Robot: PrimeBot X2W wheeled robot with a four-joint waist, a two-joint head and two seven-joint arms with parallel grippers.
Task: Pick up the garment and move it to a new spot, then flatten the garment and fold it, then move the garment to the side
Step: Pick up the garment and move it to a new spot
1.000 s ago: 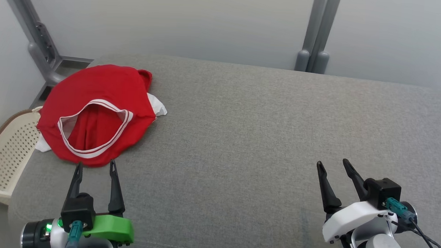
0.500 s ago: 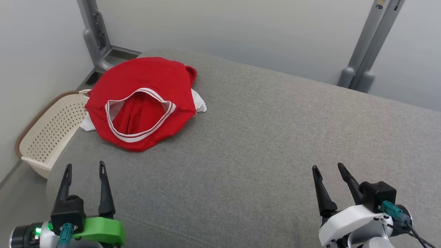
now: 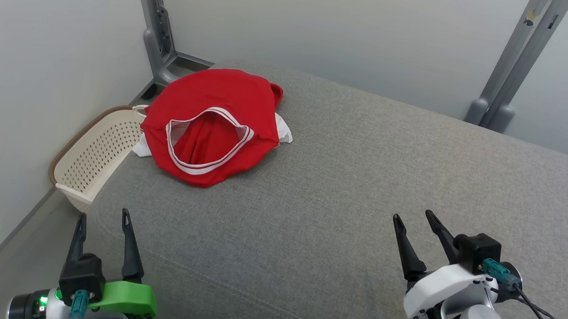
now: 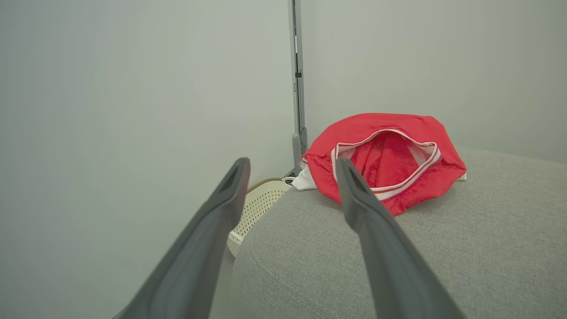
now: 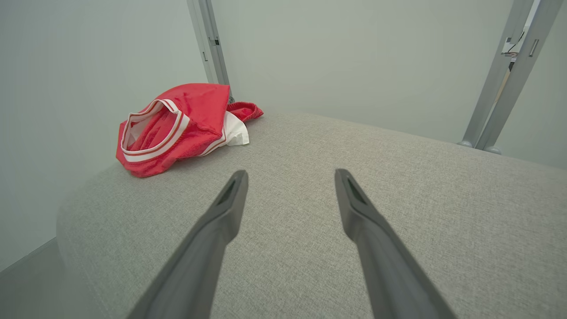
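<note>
A crumpled red garment (image 3: pixel 214 114) with a white-striped waistband lies at the far left corner of the grey cushioned surface (image 3: pixel 349 180). It also shows in the left wrist view (image 4: pixel 390 155) and the right wrist view (image 5: pixel 177 124). My left gripper (image 3: pixel 103 217) stands open at the near left edge, well short of the garment, nothing between its fingers. My right gripper (image 3: pixel 413 217) is open too, over the near right of the surface, empty. In the wrist views the left gripper (image 4: pixel 292 165) and the right gripper (image 5: pixel 290 175) both have their fingers spread.
A cream perforated basket (image 3: pixel 93 155) sits on the floor left of the surface, beside the garment. Grey metal posts stand at the back left (image 3: pixel 158 42) and back right (image 3: pixel 509 77) against pale walls. The surface drops off at its rounded left edge.
The head camera has turned left, so the whole picture shifts right; more of the left wall, floor and basket shows. The garment lies as before and both grippers stay open.
</note>
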